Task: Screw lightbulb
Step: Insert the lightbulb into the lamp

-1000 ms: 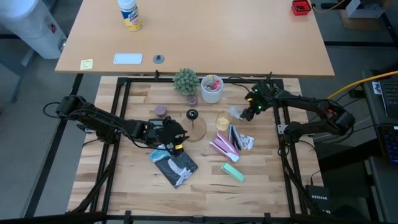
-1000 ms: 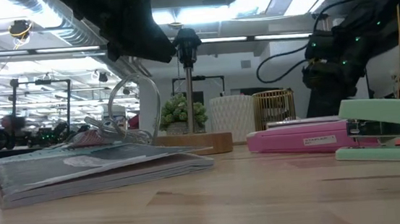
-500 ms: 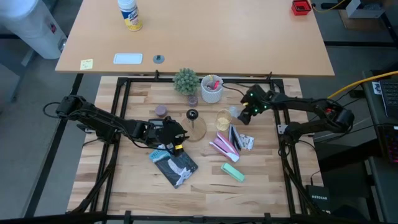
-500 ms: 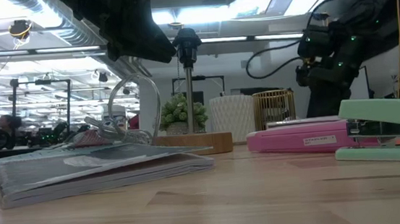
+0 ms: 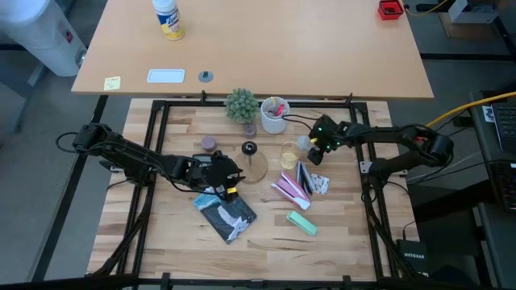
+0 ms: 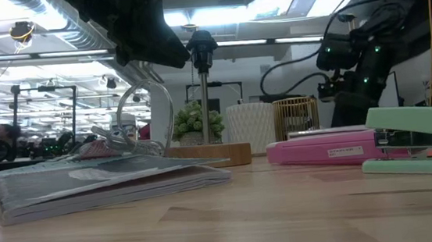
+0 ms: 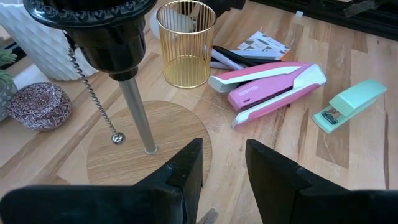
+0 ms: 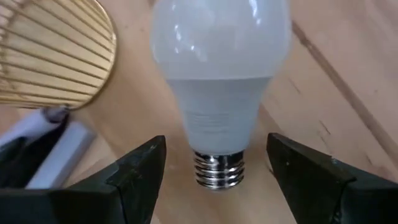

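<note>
The whitish lightbulb (image 8: pixel 221 74) lies on its side on the wooden table (image 5: pixel 339 234), right of the gold wire cup (image 5: pixel 289 153). Its grey screw base (image 8: pixel 217 169) points at my right gripper (image 8: pixel 217 183), which is open with one finger on each side of that base and touches nothing. In the high view the bulb (image 5: pixel 304 143) shows just beside this gripper (image 5: pixel 314 153). The lamp stand, with a black socket (image 7: pixel 87 25) on a metal pole and a round wooden base (image 5: pixel 255 167), stands mid-table. My left gripper (image 7: pixel 224 168) is open above that base's left edge.
Behind the lamp are a small plant (image 5: pixel 240 105), a white pot (image 5: pixel 275 115) and a round tin (image 5: pixel 208 143). A booklet (image 5: pixel 226 214) lies near the left gripper. A pink stapler (image 5: pixel 289 188), some cards (image 5: pixel 319 184) and a mint stapler (image 5: pixel 302 222) lie right of the lamp.
My right gripper has gone toward the table's left edge and a little down, to the lightbulb, rolling its wrist as it went. Its fingers stay open. The bulb, the lamp and my left arm have kept still.
</note>
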{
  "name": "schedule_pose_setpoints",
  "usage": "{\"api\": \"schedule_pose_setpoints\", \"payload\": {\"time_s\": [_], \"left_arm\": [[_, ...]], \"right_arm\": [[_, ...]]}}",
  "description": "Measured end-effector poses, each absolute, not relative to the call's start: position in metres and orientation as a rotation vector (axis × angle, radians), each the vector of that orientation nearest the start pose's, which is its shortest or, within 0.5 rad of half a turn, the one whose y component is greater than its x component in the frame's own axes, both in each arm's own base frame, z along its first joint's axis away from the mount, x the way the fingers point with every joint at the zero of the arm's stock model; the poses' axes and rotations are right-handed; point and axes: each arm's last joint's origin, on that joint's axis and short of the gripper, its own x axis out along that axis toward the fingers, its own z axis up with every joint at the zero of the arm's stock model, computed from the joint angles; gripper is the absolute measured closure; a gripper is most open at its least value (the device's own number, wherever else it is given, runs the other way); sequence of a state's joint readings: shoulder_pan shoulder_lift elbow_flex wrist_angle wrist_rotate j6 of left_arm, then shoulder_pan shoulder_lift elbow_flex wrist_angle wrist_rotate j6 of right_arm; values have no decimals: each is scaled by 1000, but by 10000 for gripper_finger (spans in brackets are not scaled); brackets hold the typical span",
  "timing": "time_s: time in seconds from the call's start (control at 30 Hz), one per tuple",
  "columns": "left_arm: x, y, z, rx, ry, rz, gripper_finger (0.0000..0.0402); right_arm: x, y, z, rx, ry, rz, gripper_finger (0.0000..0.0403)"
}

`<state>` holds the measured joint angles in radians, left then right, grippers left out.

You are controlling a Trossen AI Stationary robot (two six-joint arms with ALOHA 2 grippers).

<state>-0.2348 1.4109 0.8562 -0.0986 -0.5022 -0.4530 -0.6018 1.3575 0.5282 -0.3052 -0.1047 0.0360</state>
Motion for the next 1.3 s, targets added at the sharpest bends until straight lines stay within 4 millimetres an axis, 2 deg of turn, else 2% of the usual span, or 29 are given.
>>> {"api": "schedule_pose_setpoints", "payload": {"time_s": [0.2, 0.3, 0.67, 0.87, 1.03, 1.3], "left_arm": [[287, -54, 229, -200, 539, 388, 288], [287, -54, 229, -198, 543, 389, 288], [286, -54, 228, -201, 556, 395, 288], [286, -54, 228, -202, 556, 395, 288], [286, -54, 228, -202, 556, 395, 288], [286, -54, 228, -202, 556, 395, 288]], "right_arm": [[183, -123, 125, 418, 1093, -469, 120], [183, -123, 124, 409, 1090, -480, 135], [186, -125, 125, 393, 1055, -488, 266], [185, -125, 127, 408, 1047, -499, 265], [183, -124, 134, 407, 1018, -506, 245], [182, -123, 144, 391, 965, -511, 265]]}}
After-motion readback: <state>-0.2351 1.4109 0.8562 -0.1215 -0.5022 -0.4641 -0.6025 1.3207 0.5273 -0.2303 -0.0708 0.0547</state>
